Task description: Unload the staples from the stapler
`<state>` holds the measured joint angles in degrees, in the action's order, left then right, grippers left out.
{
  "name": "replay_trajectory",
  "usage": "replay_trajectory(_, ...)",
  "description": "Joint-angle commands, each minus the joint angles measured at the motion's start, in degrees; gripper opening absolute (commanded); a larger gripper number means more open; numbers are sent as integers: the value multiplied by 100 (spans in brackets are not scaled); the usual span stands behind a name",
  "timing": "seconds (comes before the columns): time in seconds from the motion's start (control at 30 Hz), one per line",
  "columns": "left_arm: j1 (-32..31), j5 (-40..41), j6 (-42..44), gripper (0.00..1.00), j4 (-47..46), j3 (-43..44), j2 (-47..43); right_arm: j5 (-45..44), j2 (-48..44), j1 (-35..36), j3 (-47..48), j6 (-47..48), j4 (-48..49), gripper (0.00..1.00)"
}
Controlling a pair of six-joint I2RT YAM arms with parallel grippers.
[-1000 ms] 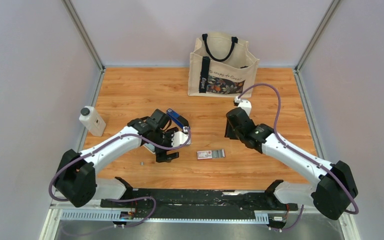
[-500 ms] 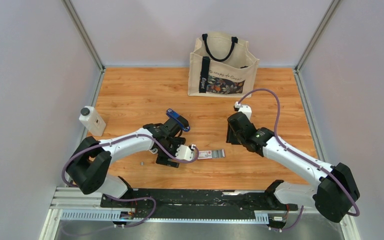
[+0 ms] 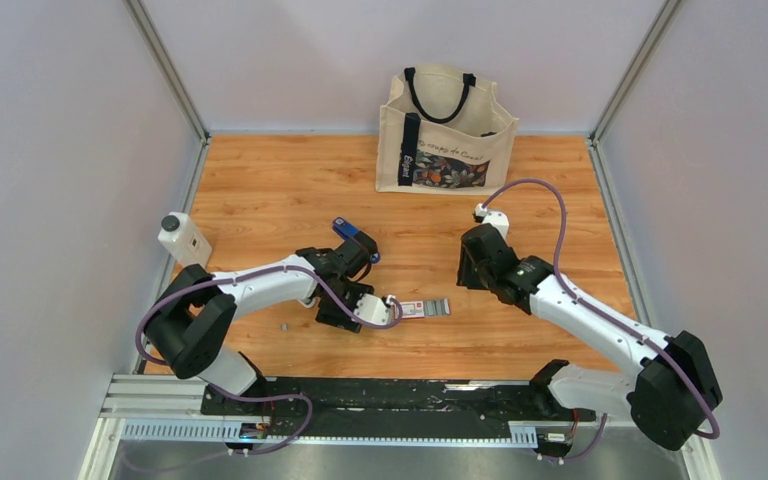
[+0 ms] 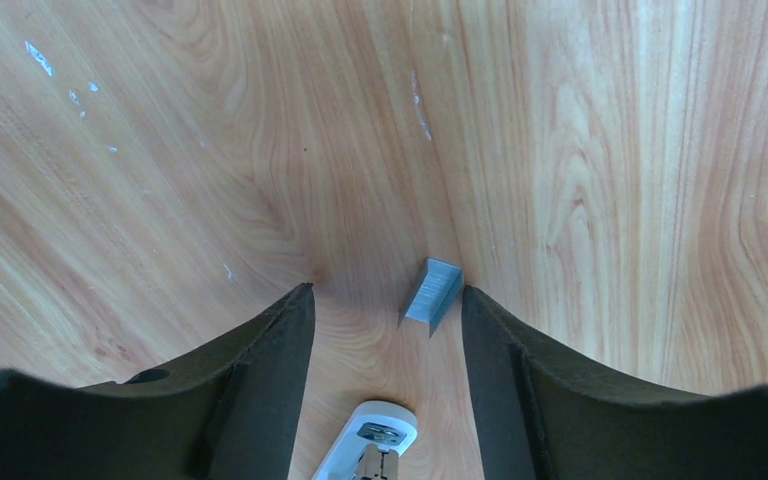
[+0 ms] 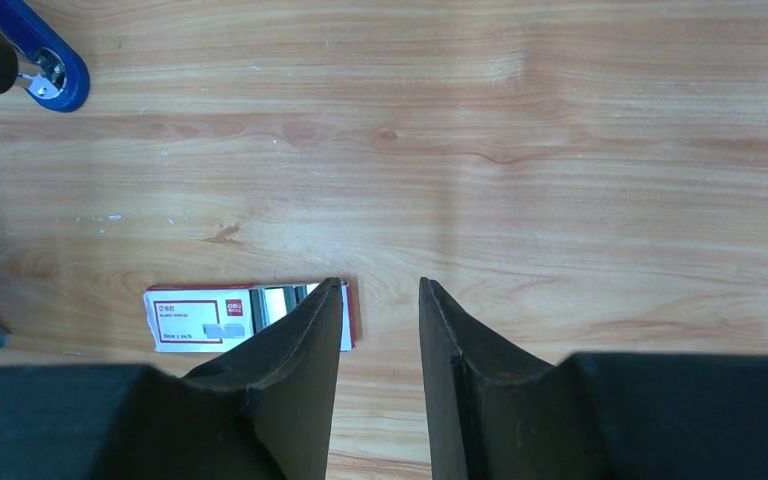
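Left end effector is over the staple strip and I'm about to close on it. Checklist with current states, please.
1. Left end effector open: ok, it straddles the staples.
2. Strip centred in the gap: not ok, it sits well off to one side.
3. Staples out of the stapler: ok, the strip is on the table, apart from it.
4. Stapler fully emptied: cannot tell, its magazine is not visible.
5. Right end effector out of the way: ok, open, holding nothing, by the white-and-red box.
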<state>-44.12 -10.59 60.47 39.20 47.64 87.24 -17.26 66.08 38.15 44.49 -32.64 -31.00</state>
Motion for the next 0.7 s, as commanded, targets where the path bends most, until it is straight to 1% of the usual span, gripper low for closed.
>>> replay_trajectory(0.0, -149, -163, 97, 64, -9, -26, 30, 82, -131, -53, -81, 100, 209, 37)
replay_trajectory(0.1, -272, -136, 79, 61, 17, -96, -23, 108, -113, -62, -125, 91, 261, 37)
replay_trajectory(0.17, -343, -101, 44, 57, 44, -88, 3, 108, -96, -53, -160, 83, 288, 37)
replay_trajectory(0.23, -404, -92, 18, 56, 79, -79, 56, 117, -104, -62, -177, 74, 297, 37)
replay_trajectory(0.57, -431, 250, 97, 48, 132, -141, 197, 117, -113, -71, -204, 74, 314, 37)
replay_trajectory(0.6, -440, 294, 97, 45, 149, -141, 197, 126, -105, -71, -204, 83, 323, 37)
replay_trajectory(0.67, -440, 312, 53, 45, 193, -132, 197, 143, -105, -71, -204, 83, 332, 37)
